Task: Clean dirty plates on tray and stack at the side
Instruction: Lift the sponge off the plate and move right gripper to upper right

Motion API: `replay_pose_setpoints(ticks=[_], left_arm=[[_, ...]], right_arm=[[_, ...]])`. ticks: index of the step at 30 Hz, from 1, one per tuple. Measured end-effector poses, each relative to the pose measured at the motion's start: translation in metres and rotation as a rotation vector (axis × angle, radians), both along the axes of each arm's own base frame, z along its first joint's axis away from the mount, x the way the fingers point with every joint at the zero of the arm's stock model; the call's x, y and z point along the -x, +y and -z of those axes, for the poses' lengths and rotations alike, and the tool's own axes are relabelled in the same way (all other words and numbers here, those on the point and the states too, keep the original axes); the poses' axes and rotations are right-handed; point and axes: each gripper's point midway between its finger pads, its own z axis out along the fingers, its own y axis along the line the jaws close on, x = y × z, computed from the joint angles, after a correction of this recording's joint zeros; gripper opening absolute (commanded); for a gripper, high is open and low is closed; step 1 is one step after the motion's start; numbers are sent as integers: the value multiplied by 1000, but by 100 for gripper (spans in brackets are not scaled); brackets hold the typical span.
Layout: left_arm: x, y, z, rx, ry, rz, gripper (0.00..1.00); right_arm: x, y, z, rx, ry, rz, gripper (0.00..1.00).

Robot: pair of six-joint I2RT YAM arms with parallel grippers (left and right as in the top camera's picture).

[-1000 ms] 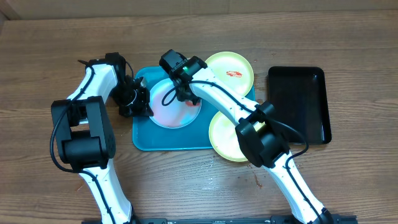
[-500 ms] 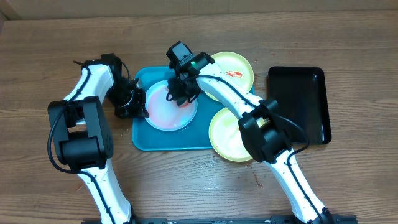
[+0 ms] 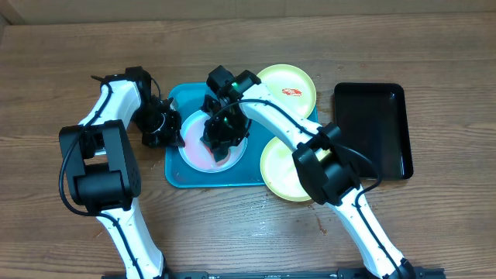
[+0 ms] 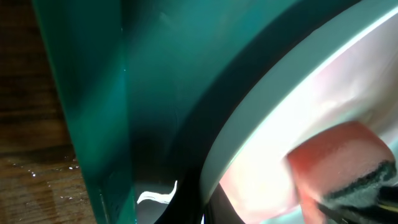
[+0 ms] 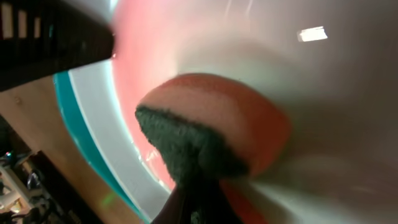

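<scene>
Brown wooden table is shown from overhead. At its centre a large turquoise rectangular plastic tray is laid. A light blue round plastic plate is seated inside the tray, its white-ish centre smeared pink-red. A red-orange sponge with a dark green scouring side is pressed onto the plate. The sponge is clamped in the right gripper, jaws narrowed on it, over the plate's lower part toward 5 o'clock. The left gripper is set at the plate's 9 o'clock rim with jaws closed tight. Whether the rim is pinched cannot be told. In the left wrist view tray wall, plate rim and sponge are seen, blurred.

Two pale yellow-green round plastic plates are placed at the tray's right side. One is found at the tray's 1 o'clock, with a red smear on it. The other is found at 4 o'clock, overlapping the tray's edge and partly covered by the right arm.

A smaller black rectangular plastic tray is laid at 3 o'clock, just beside both plates.
</scene>
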Motion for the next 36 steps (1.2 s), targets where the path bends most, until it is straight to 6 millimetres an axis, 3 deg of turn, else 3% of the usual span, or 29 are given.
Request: replay_pose_setpoints(ticks=[5, 12, 16, 20, 24, 29, 36], left_arm=[[-1, -1, 0, 7, -5, -1, 4], [-2, -2, -1, 13, -8, -3, 4], [-2, -2, -4, 0, -23, 4, 4], [-1, 4, -20, -56, -62, 16, 4], [-8, 11, -71, -134, -198, 16, 4], [-5, 14, -118, -189, -311, -7, 5], [-2, 8, -126, -293, -321, -7, 4]], right_arm=[[-17, -24, -41, -8, -31, 62, 4], [-71, -101, -127, -67, -152, 261, 4], [-83, -138, -158, -63, -197, 342, 4], [-78, -160, -172, -28, -206, 376, 4], [-73, -176, -182, 1, -210, 399, 4], [-73, -188, -181, 29, -209, 414, 4], [-71, -199, -176, 96, -219, 410, 4]])
